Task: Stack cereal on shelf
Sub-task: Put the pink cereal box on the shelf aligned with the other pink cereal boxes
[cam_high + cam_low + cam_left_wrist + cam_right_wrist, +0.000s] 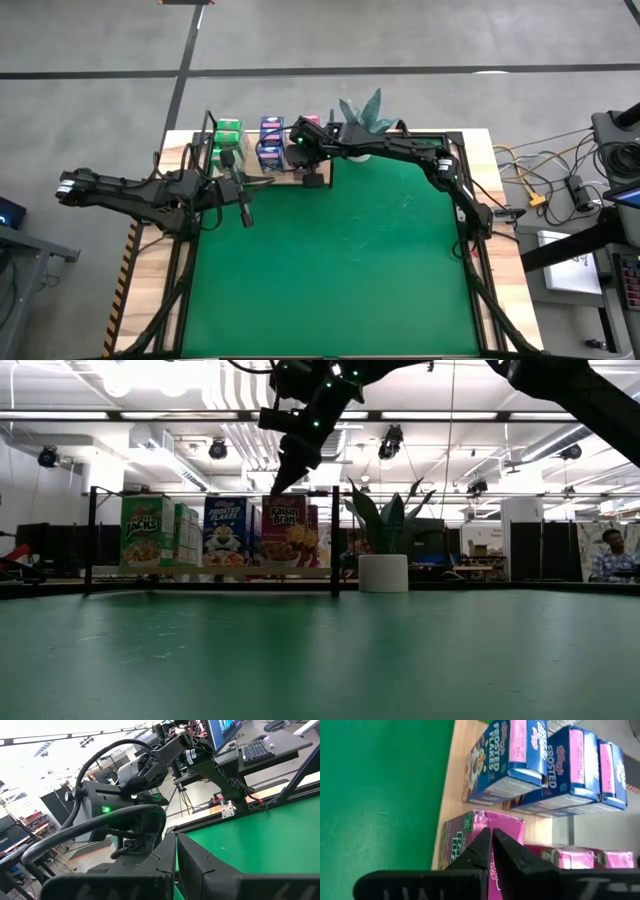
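While the right claw (491,840) hovers closed and empty above the front pink cereal carton (485,837) on the shelf (457,780), pushing that carton into line comes next.

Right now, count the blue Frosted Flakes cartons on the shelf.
3: in the right wrist view they stand in one row on the wooden shelf, front, middle, rear. The low view shows only the front one.

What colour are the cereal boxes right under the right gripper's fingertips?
Pink cereal boxes, with a green panel on one side, seen best in the right wrist view, beneath the shut right gripper.
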Available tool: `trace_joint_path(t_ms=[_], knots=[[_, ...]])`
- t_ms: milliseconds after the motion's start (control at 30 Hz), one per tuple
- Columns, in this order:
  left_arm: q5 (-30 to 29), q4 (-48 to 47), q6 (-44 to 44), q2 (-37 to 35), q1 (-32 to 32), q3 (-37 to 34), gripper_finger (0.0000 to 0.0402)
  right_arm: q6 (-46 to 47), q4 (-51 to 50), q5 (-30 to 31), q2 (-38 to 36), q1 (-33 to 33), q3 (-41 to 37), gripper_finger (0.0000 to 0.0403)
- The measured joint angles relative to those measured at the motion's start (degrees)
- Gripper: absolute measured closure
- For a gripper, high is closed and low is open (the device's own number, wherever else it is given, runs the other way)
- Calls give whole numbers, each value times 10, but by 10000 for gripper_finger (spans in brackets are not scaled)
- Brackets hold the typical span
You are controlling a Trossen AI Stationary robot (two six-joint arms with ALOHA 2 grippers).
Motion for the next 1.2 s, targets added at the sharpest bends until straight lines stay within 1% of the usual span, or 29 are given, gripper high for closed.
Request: trace_joint_path(t_ms=[100,733,1200], knots=[[0,-2,-2,0,0,0,402,-2,-5,7,-1,0,0,392],[0,-6,-11,0,0,0,402,-1,-37,8,-11,0,-1,392],[0,-7,-11,0,0,0,402,7,-42,8,-11,0,-1,392]])
